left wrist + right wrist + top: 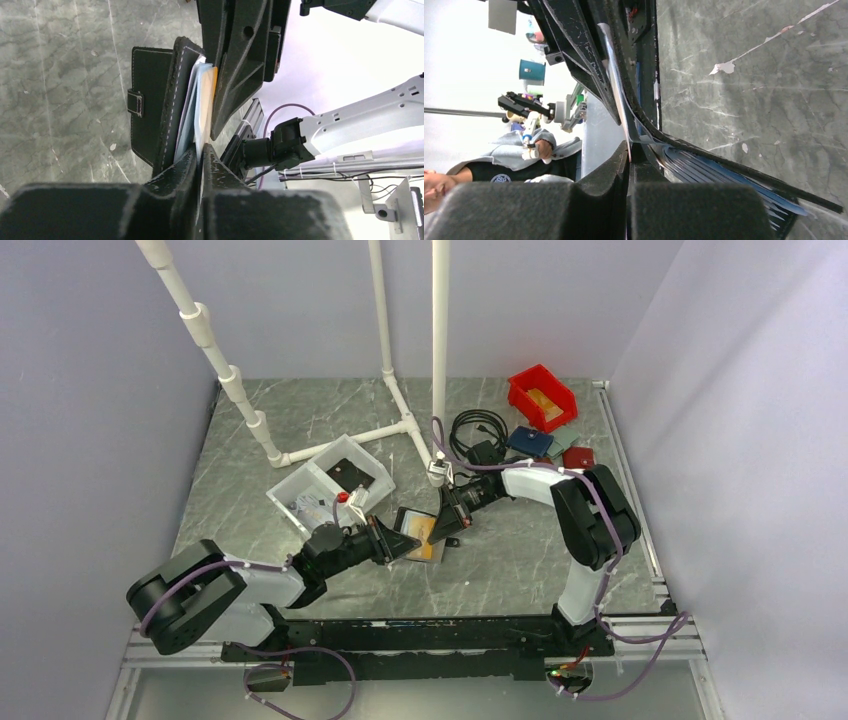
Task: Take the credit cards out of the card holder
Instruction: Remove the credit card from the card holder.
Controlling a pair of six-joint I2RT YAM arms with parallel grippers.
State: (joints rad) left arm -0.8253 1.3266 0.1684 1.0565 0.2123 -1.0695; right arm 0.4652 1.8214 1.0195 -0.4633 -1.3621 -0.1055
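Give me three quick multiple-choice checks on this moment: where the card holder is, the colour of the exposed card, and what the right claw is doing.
1. Where is the card holder?
A. At the far-right corner
B. In the middle, between the left claw and the right claw
C. Against the left wall

2. In the left wrist view, what colour is the card nearest the right claw?
A. Gold-tan
B. Green
C. Red

3. What is the right claw's state?
A. Wide open
B. Shut on a thin card edge
C. Out of view

Answers:
1 B, because the top view shows both claws meeting at the holder in mid-scene.
2 A, because a gold-tan face shows beside a pale sheet.
3 B, because the right wrist view shows its fingers pressed together on a thin edge.
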